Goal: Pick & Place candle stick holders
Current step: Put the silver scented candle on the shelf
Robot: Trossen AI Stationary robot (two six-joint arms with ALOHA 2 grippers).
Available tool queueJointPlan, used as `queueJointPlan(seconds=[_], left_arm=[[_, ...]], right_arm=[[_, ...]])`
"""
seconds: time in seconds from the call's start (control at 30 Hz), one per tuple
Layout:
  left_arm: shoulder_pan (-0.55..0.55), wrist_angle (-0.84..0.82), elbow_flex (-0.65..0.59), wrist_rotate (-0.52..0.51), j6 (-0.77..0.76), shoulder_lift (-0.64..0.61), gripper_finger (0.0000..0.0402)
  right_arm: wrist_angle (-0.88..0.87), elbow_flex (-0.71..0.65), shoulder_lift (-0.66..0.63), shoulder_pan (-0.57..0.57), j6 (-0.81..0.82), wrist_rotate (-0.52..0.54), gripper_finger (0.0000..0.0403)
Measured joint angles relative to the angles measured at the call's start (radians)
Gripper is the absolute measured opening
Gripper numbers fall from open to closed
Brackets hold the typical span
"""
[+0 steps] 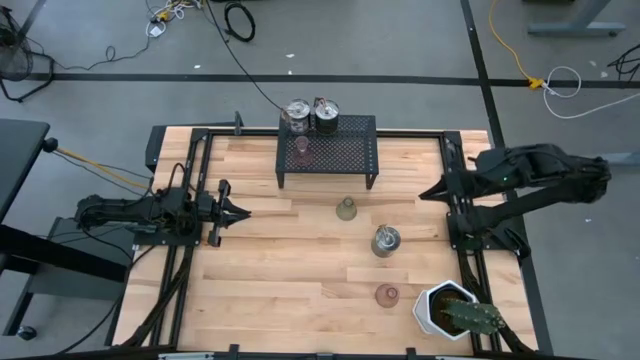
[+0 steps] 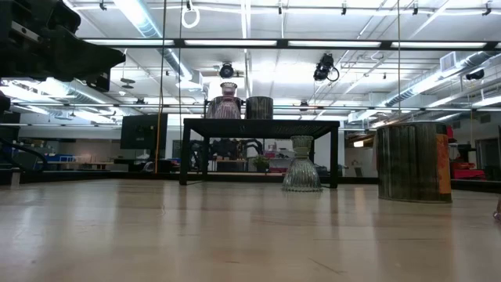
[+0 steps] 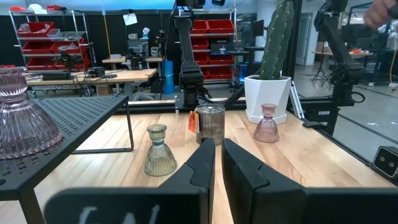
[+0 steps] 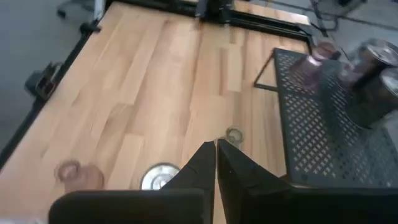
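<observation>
On the black mesh rack [image 1: 327,150] at the table's far side stand two silvery holders [image 1: 312,115] and a pink glass holder [image 1: 302,150]. On the wood stand an olive-green glass holder [image 1: 346,208], a silvery holder [image 1: 386,240] and a second pink glass holder [image 1: 387,294], each on its base. My left gripper [image 1: 243,212] is shut and level at the table's left side, pointing toward the olive holder [image 3: 157,149]. My right gripper [image 1: 428,192] is shut, raised at the right side and tipped down toward the olive holder [image 4: 234,134].
A white hexagonal pot with a cactus [image 1: 452,308] stands at the near right corner. Bare wood lies between my left gripper and the loose holders. Black frame rails [image 1: 190,180] run along the table's left and right sides.
</observation>
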Motion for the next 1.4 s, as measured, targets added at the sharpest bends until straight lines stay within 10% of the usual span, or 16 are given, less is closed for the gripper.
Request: queueJointPlan(seconds=[0.63, 1.4], left_arm=[[0.0, 0.0, 0.0, 0.0, 0.0, 0.0, 0.0034], [0.0, 0.0, 0.0, 0.0, 0.0, 0.0, 0.0034]], right_arm=[[0.001, -0.194, -0.094, 0.256, -0.103, -0.001, 0.002], [0.035, -0.344, -0.15, 0.31, -0.168, -0.001, 0.002]])
